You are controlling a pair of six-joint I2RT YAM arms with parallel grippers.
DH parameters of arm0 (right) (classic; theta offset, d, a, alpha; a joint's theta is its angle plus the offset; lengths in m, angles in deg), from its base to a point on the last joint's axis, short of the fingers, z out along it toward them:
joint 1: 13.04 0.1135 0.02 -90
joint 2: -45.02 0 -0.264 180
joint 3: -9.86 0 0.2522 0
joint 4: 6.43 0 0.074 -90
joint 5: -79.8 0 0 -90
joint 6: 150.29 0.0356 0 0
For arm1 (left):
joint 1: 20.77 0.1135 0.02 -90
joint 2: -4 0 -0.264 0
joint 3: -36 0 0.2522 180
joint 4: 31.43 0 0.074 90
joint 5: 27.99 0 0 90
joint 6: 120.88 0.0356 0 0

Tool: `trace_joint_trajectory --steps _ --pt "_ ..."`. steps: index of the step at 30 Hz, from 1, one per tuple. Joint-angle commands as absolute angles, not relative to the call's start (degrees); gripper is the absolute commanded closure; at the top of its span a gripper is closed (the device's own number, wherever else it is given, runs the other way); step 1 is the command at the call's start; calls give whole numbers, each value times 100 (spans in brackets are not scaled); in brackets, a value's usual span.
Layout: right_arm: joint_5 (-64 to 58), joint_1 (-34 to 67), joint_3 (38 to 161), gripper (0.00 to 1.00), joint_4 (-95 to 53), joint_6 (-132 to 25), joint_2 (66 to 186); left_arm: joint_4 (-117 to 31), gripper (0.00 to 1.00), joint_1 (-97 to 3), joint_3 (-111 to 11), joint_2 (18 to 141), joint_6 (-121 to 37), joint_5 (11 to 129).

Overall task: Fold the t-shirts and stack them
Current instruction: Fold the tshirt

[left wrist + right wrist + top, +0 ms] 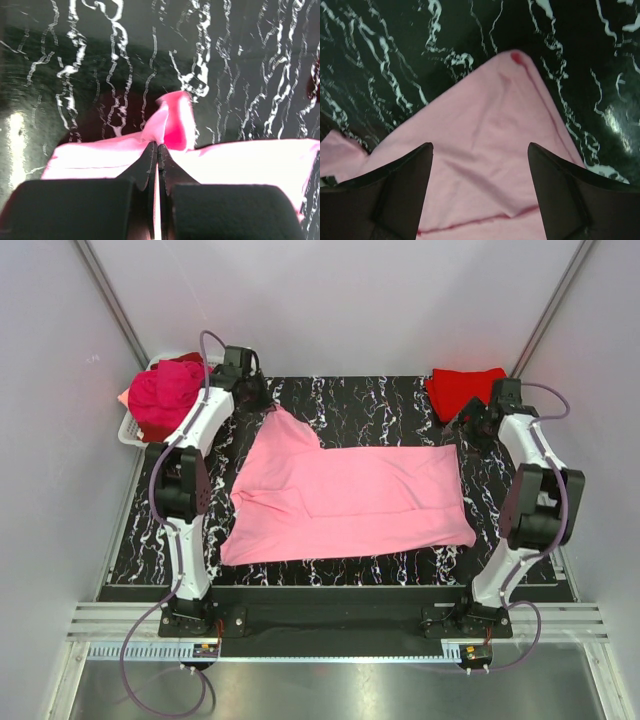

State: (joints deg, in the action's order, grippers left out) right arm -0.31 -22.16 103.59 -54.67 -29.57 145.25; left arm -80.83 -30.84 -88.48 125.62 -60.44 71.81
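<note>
A light pink t-shirt (350, 495) lies spread across the black marbled table. My left gripper (262, 400) is shut on its far left corner and holds that corner pulled up; in the left wrist view the closed fingertips (150, 155) pinch the pink cloth (175, 122). My right gripper (472, 422) is open over the shirt's far right corner; the right wrist view shows the pink fabric (485, 165) between its spread fingers (405, 185). A folded bright red t-shirt (462, 390) lies at the far right. Magenta and dark red shirts (165, 395) are piled at the far left.
A white mesh basket (132, 428) holds the magenta pile at the table's far left edge. The black marbled table surface (380, 400) shows bare between the pink shirt and the red one. Grey walls close in both sides.
</note>
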Motion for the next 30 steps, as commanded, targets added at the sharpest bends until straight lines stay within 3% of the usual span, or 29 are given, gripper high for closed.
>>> trace_joint_trajectory --steps 1,13,30 --pt "-642 -2227 11175 18 -5649 -3154 15197 -8237 100 -3176 -8824 12423 -6006 7273" --pt "-994 -2253 12855 28 -5922 -3541 17070 -8132 100 -3264 -8376 12151 -5874 7177" --pt "-774 -2253 12338 54 -5526 -3409 17150 -8202 100 -3264 -8358 12071 -5909 7124"
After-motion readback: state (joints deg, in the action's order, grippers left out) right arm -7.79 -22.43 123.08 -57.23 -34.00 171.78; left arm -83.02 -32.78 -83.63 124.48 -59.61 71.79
